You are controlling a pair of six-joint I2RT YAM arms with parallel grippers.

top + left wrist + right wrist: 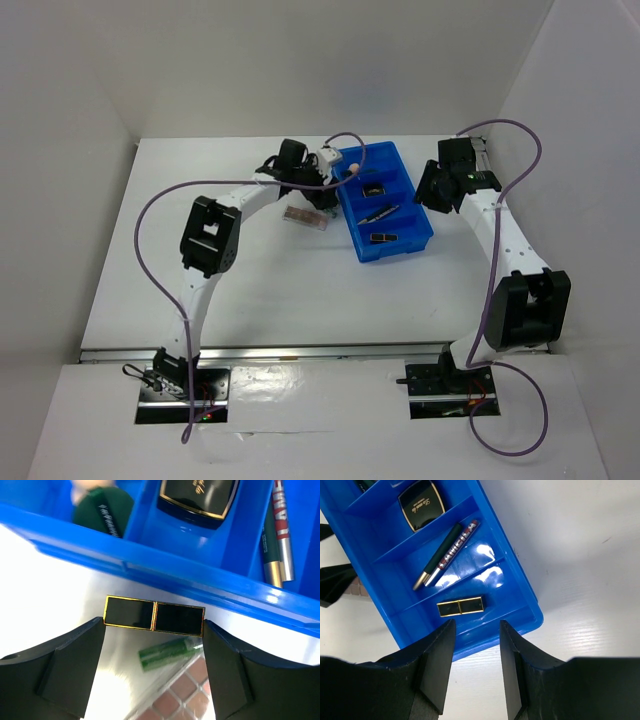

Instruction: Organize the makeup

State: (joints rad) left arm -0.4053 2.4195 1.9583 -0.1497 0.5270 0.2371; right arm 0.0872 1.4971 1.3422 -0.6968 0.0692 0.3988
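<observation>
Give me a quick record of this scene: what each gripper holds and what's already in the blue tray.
left gripper: shut on held lipstick, just outside the tray wall
right gripper: open, holding nothing, by the tray
blue tray: dark compact, two pencils, second lipstick, in three neighbouring compartments
outside tray: palette on table

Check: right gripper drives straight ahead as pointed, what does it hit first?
Likely the blue tray, in its end compartment near the black-and-gold lipstick tube lying in it; the open right gripper lines up there. Depth unclear.

The tray [200,575] is glossy blue plastic, the lipstick tube [154,616] glossy black with gilt edging
</observation>
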